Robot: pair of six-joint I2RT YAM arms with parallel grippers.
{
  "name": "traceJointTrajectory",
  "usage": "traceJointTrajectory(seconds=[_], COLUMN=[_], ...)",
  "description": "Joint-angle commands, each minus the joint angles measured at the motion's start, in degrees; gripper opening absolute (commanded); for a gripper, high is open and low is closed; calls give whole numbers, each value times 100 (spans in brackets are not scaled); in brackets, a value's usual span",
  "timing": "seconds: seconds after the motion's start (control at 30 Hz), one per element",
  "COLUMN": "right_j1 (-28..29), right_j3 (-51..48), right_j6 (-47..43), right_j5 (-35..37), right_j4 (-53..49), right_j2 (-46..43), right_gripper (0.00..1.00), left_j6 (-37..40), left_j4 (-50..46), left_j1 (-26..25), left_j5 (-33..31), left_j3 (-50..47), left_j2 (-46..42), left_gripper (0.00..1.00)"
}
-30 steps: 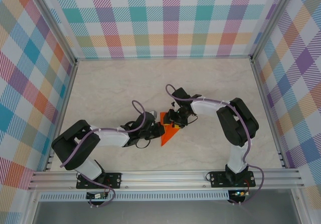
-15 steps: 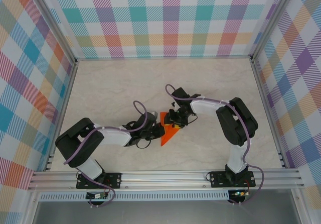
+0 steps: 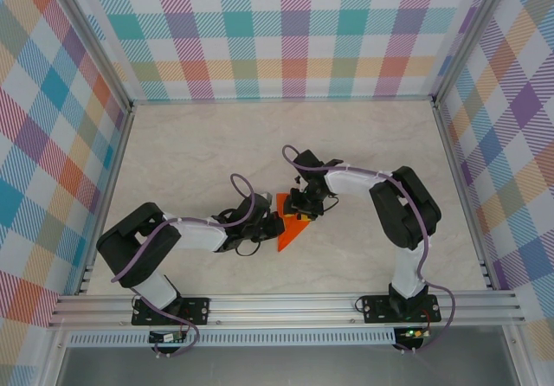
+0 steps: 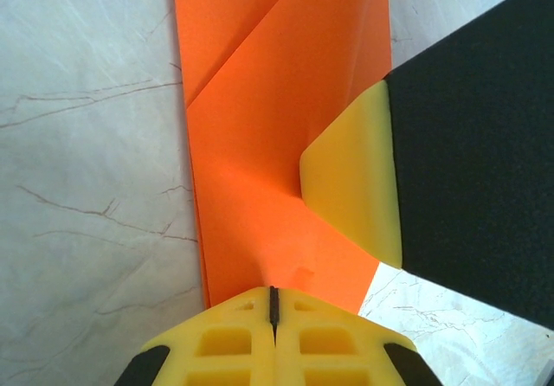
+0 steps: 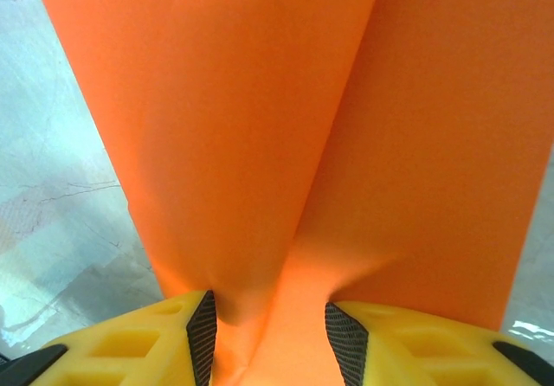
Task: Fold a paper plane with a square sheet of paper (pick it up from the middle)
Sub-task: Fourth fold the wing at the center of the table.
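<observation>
The square sheet of paper (image 3: 293, 233) lies mid-table as a bright orange creased wedge, pointing toward the near edge. My left gripper (image 3: 277, 224) sits at its left edge. In the left wrist view that gripper (image 4: 273, 298) is shut, its tips pressing on the paper (image 4: 260, 144). My right gripper (image 3: 303, 213) comes in from the far right. A yellow right finger (image 4: 355, 187) rests on the sheet. In the right wrist view my right gripper (image 5: 270, 338) stands part-way open, with a raised fold of the paper (image 5: 260, 126) bulging between its pads. The paper plane is still being folded.
The marble table top (image 3: 216, 144) stretches bare to the back and sides. Checked walls with metal posts box it in. An aluminium rail (image 3: 286, 304) with both arm bases runs along the near edge.
The right jaws have narrowed a little around the raised fold. The left arm's elbow shifted slightly right. The paper stays in place.
</observation>
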Motion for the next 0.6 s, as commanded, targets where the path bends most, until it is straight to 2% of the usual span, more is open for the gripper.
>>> traceJointTrajectory(seconds=[0.0,0.17,0.57], right_j1=[27,36,49], right_j3=[-427,-418,-396], right_j6=[-102,-73,-65], right_j5=[1257,1277,1287], right_j4=[-329,-318,-332], right_j2=[878,950,1011], right_gripper=[45,45,45], left_j6=[-33,34,102], left_j4=[-85,-238,-331], left_j1=[129,285,344], left_j5=[-37,-90,33], left_j3=[137,246,483], left_j2=[-201,-391,102], left_gripper=[5,7,2])
